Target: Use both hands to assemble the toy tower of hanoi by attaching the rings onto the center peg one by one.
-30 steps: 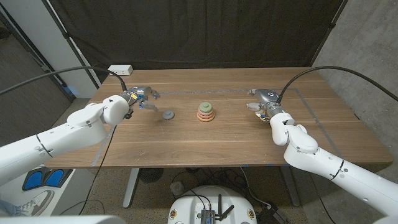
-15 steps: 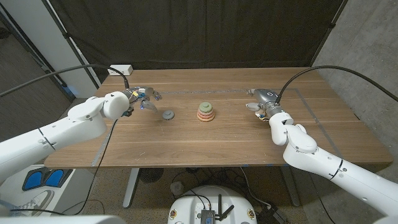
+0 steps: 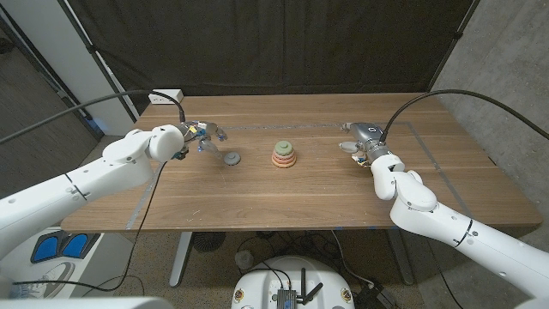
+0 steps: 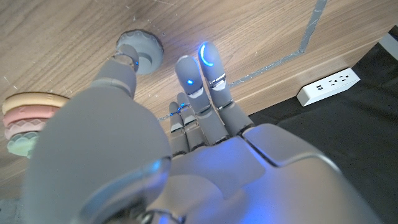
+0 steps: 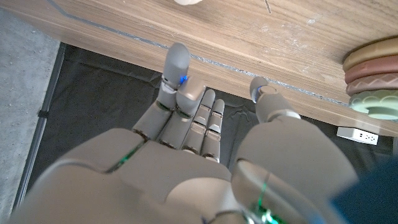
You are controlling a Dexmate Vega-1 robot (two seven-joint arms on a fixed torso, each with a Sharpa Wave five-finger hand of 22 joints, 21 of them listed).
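Grey ring (image 3: 232, 158) lies on the table (image 3: 283, 197) just beside the left hand (image 3: 196, 135), fingers spread, holding nothing; stacked rings on the peg (image 3: 284, 154) stand mid-table; right hand (image 3: 358, 142) empty, fingers apart

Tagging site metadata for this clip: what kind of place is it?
Most likely a robotics lab or test bay, not a home: a black curtain hangs behind the wooden table, a bare concrete wall stands alongside, and a white power strip sits at the table's far edge.
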